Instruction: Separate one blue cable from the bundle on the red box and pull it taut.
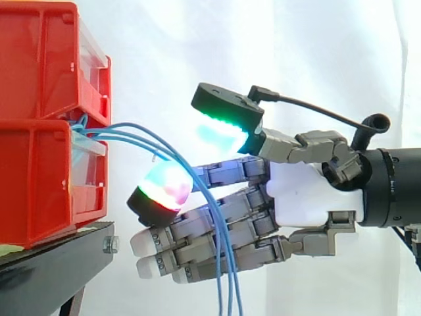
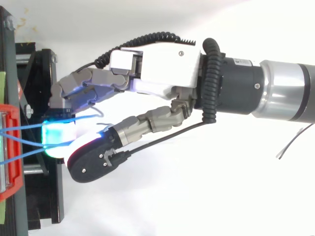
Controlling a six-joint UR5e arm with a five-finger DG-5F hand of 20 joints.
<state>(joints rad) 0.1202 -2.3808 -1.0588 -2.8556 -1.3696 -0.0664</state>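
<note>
Side view puts the stacked red plastic box (image 1: 39, 131) at nine o'clock, seated on a black metal stand (image 1: 59, 257). The bundle of thin blue cables (image 1: 115, 131) comes out of the seam between the upper and lower bins. From there the strands arc toward three o'clock, then droop to six o'clock and leave the bottom edge slack. The grey-and-white robot hand (image 1: 309, 191) reaches in from three o'clock with its fingers nearly straight and spread wide. The thumb's green-and-cyan glowing pad (image 1: 220, 131) sits at twelve o'clock, well apart from the red-and-green glowing fingertip (image 1: 164, 187) below it. The strands cross that gap and fall across the lower fingers, and nothing looks pinched.

Top view shows the hand (image 2: 162, 64) pointing at nine o'clock toward the box (image 2: 10, 182). The cables (image 2: 24, 127) run from the box to the cyan-lit fingertip (image 2: 54, 135), near it or resting on it. I cannot tell which.

My reading is that the task is at its early middle. The hand has arrived among the strands, with the bundle between thumb and fingers. No single cable is yet set apart, none is gripped, and every strand hangs loose. Closing on one strand and drawing it away from the box until it runs straight is all left to do.
</note>
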